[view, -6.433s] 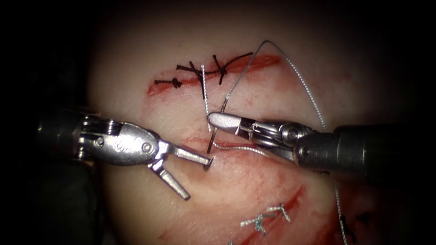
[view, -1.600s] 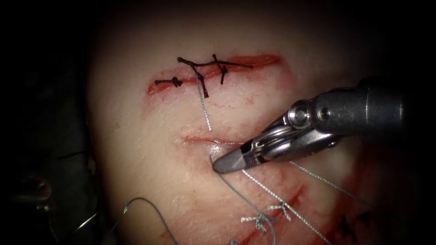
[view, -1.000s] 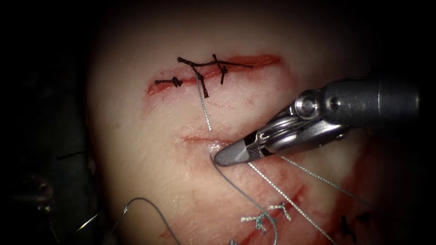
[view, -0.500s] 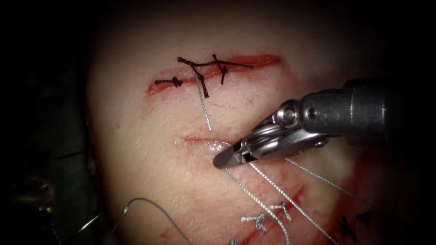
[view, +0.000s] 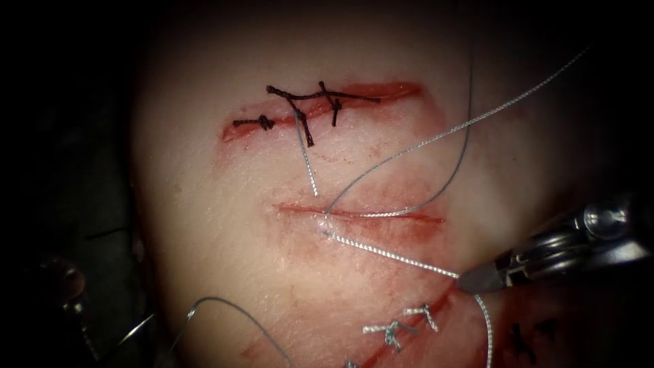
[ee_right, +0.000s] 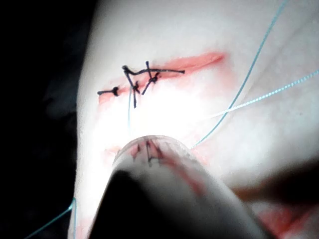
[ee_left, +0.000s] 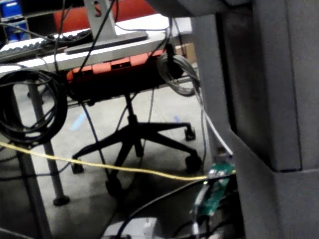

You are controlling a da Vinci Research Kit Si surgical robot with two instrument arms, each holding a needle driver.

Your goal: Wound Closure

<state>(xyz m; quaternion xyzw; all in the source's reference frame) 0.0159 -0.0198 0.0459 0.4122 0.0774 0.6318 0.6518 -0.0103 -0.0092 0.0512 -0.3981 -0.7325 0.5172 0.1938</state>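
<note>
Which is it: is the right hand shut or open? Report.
Shut: the right hand clamps the thread, which runs taut from the cut.

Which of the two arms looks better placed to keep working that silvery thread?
Right, probably: the right tool grips the thread running taut from the cut.

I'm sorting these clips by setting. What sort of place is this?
Probably a lab bench for suturing practice. A slab of tissue carries a cut with thread held in the right tool. The left wrist view shows an office chair and loose cables.
</note>
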